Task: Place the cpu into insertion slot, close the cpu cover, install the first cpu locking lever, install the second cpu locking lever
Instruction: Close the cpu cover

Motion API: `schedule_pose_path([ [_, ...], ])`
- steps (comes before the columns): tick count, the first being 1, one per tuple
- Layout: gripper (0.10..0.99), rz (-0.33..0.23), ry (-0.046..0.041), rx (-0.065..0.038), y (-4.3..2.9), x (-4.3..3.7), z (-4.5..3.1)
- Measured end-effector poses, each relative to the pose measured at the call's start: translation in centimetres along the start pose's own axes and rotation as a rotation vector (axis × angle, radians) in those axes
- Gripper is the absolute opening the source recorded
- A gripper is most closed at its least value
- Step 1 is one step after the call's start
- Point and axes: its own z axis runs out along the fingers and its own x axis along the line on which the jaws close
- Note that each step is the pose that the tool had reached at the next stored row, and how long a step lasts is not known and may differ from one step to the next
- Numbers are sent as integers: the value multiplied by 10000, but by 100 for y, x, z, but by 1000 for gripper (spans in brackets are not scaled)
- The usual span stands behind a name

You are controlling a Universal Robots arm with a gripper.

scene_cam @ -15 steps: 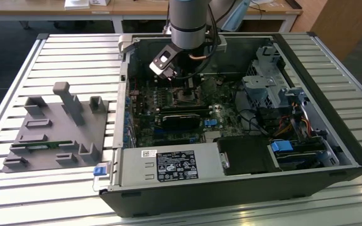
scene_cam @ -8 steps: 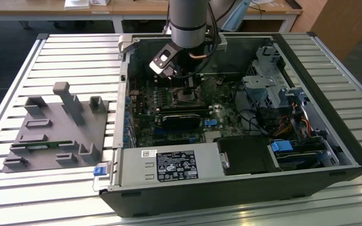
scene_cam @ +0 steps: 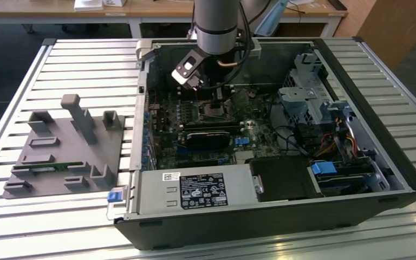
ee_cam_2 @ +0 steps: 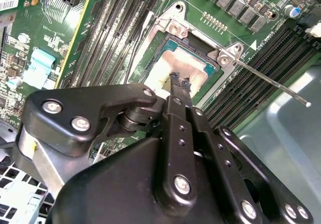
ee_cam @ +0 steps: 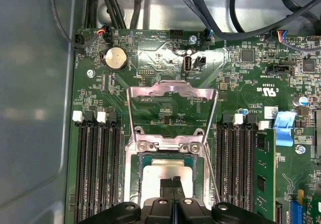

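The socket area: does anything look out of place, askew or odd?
The cpu cover is swung open, away from the insertion slot, where the cpu lies uncovered. A thin locking lever sticks out free beside it. The gripper, shut, is at the cpu.

cpu [ee_cam: 165, 170]: near edge hidden under gripper [ee_cam: 173, 180], first wrist view
slot [ee_cam: 134, 179]: near side cut off by gripper body
slot, exterior view: too small to tell, partly behind arm [scene_cam: 219, 24]
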Motion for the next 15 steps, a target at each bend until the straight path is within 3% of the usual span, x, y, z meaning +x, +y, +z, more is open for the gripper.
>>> schedule_pose_path([
  [6,106,0,0,0,2,0,-29],
  [15,106,0,0,16,11,2,-141],
])
